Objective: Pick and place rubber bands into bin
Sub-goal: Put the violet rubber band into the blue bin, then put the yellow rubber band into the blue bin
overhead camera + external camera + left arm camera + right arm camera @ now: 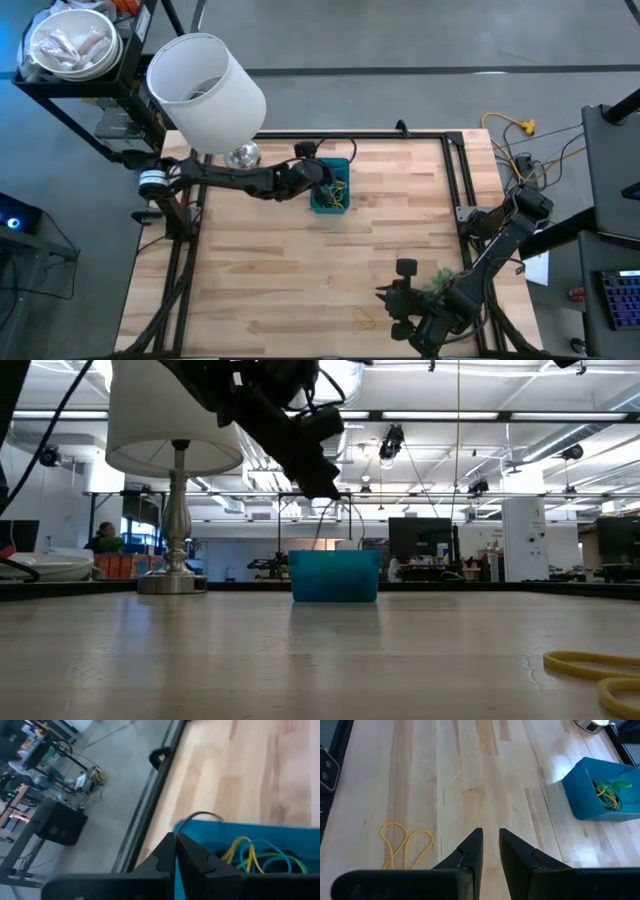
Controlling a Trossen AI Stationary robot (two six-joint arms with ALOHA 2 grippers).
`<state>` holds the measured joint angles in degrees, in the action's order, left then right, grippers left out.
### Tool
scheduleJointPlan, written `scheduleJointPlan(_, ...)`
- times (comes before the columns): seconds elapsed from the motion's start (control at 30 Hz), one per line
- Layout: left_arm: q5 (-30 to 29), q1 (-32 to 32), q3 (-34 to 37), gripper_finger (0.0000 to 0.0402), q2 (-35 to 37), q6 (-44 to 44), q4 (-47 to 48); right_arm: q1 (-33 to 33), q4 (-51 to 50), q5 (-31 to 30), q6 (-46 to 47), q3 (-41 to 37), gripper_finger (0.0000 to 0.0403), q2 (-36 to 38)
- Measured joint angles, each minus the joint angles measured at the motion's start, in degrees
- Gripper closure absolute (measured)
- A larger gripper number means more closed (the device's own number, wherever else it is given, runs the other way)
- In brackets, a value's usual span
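Observation:
The blue bin (331, 190) stands at the table's far middle and holds several green, yellow and blue rubber bands (260, 856). It also shows in the low view (334, 576) and the right wrist view (602, 790). My left gripper (322, 180) is just above the bin's left wall, shut on a thin dark purplish rubber band (199, 815). A yellow rubber band (362, 318) lies flat on the table near the front; it also shows in the right wrist view (405, 845) and the low view (590, 665). My right gripper (490, 840) hovers beside it, toward the table's right edge, slightly open and empty. My left gripper pinches the thin dark purplish band between its two fingertips (172, 840). A small loop of the band (200, 814) stands out past the tips, over the bin's rim. In the low view thin strands (326, 525) hang slack below the gripper, above the bin and clear of the table.
A lamp with a big white shade (205, 90) and a metal base (242, 155) stands left of the bin. A fuzzy green plant ball (437, 283) and a black object (405, 267) sit by my right arm. Black frame rails (455, 180) edge the table.

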<state>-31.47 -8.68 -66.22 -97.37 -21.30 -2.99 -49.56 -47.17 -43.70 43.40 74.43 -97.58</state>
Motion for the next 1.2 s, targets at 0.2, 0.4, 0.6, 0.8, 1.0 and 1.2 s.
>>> scheduleJointPlan(0.2, 0.09, 0.01, -0.02, 0.0401, -2.46, -0.02, 0.65, 0.00, 0.02, 0.00, -0.07, -0.09, 0.0346, 0.00)
scheduleJointPlan(0.4, 1.29, -0.01, -0.13, 0.0350, -3.55, -0.04, 2.00, 0.00, -0.03, 0.02, -0.10, -0.09, 0.0346, 0.00)
scheduleJointPlan(0.6, 1.14, 0.18, -0.13, 0.0291, -3.57, 0.03, 2.28, 0.00, -0.04, 0.02, -0.23, -0.09, 0.0346, 0.00)
scheduleJointPlan(0.8, 1.14, 3.24, -0.28, 0.0277, -1.81, 6.91, 9.10, -0.04, 0.14, -1.37, 0.48, -1.26, 0.0346, 0.00)
scheduleJointPlan(1.0, 1.27, 9.89, -0.22, 0.0276, 1.05, 17.07, 24.03, 1.39, 6.25, 1.99, 2.94, -6.52, 0.0346, 0.00)
scheduleJointPlan(1.2, 1.10, 19.57, -0.04, 0.0276, 3.19, 26.51, 32.21, 3.99, 18.24, 12.04, 2.22, -11.77, 0.0346, 0.00)
